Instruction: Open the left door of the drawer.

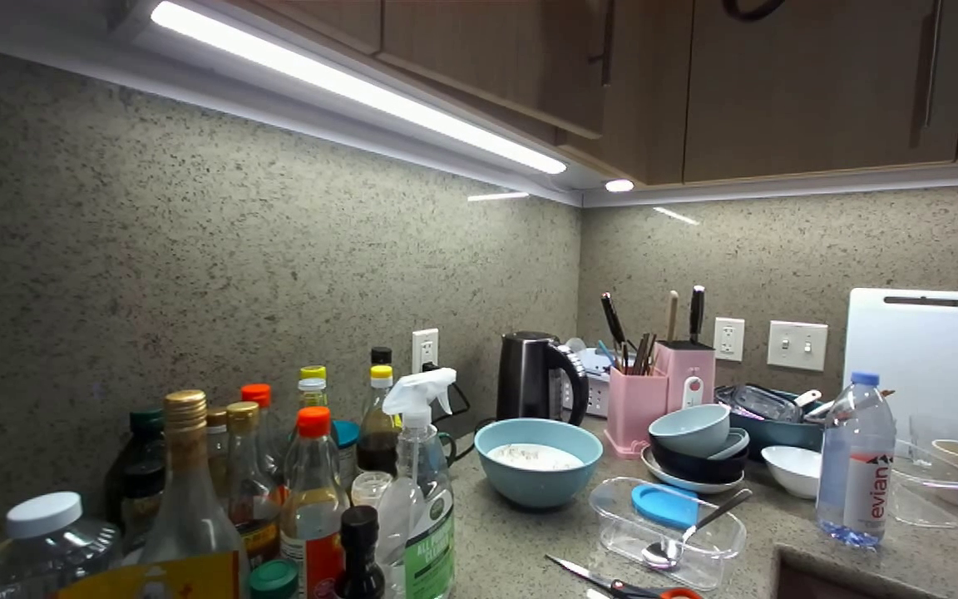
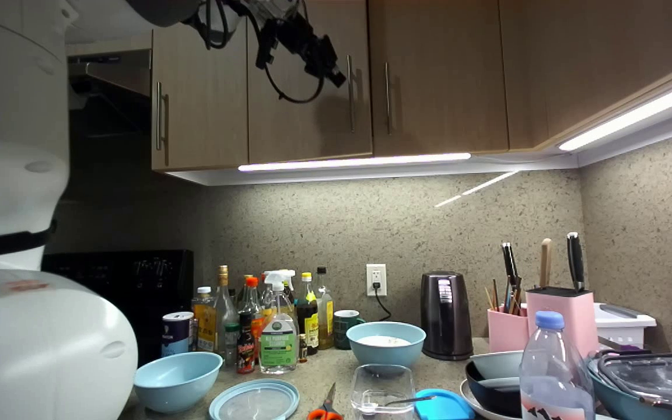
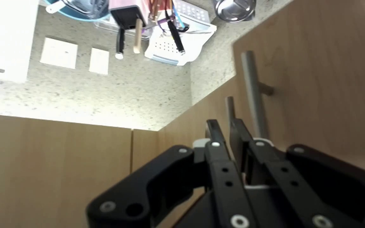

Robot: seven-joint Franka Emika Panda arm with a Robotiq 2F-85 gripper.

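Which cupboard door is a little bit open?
The left door above the spray bottle, its bar handle along its right edge. That edge sticks out past the matching door beside it; no other looks open.

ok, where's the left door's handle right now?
In an exterior view, the metal handle stands vertical near the right edge of the left door, left of the neighbouring door's handle and above the light strip.

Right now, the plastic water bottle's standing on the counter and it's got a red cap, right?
Almost! The cap is blue, not red, as both exterior views show. The plastic water bottle is indeed standing on the counter.
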